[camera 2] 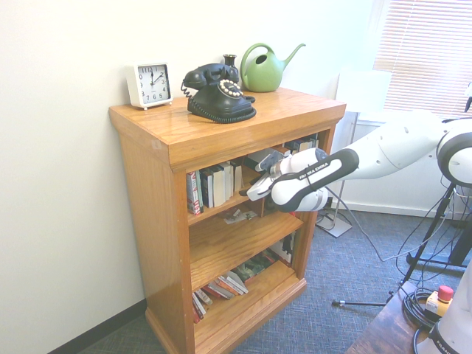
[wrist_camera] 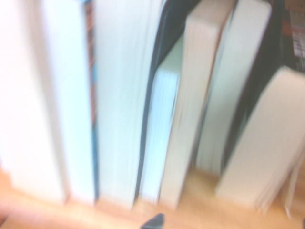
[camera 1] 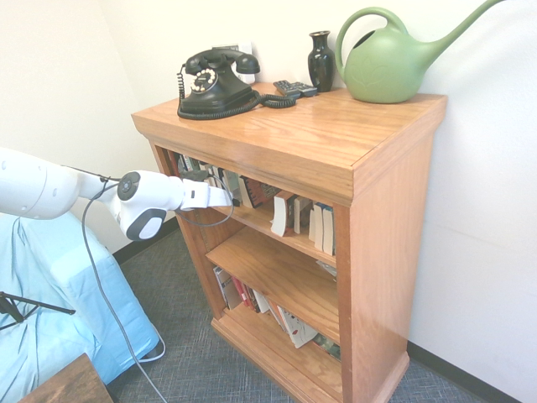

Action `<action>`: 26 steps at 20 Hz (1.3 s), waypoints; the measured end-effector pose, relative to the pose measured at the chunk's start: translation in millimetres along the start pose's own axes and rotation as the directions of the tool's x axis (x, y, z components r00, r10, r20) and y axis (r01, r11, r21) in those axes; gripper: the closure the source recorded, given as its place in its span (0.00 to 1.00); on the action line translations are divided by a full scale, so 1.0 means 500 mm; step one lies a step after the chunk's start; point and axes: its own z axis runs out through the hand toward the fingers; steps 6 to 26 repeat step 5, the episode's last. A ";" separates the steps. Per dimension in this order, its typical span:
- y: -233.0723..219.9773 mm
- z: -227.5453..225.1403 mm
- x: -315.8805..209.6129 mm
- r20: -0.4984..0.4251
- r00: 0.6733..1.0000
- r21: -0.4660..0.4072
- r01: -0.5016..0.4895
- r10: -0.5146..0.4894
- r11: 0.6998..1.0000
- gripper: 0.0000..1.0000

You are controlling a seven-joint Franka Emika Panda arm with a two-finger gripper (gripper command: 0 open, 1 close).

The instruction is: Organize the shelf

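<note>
The shelf (camera 1: 336,134) is a low orange-brown wooden bookcase with three tiers, also seen in the second exterior view (camera 2: 221,133). A row of upright books (camera 1: 289,214) fills its top tier (camera 2: 214,184). My gripper (camera 2: 254,177) reaches into that top tier, just in front of the books, with its fingers apart and nothing visible between them. In the first exterior view the gripper (camera 1: 225,198) ends against the book row. The wrist view shows blurred page edges of several books (wrist_camera: 181,119) standing on the shelf board (wrist_camera: 95,214).
On the top board stand a black telephone (camera 1: 214,84), a dark vase (camera 1: 320,60), a green watering can (camera 1: 390,59), a remote (camera 1: 294,87) and a white clock (camera 2: 150,85). Leaning books (camera 1: 289,323) lie on the bottom tier. A blue-covered piece (camera 1: 50,311) stands beside the shelf.
</note>
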 end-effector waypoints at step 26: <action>0.052 -0.097 -0.033 0.007 1.000 -0.029 -0.023 0.024 0.999 0.00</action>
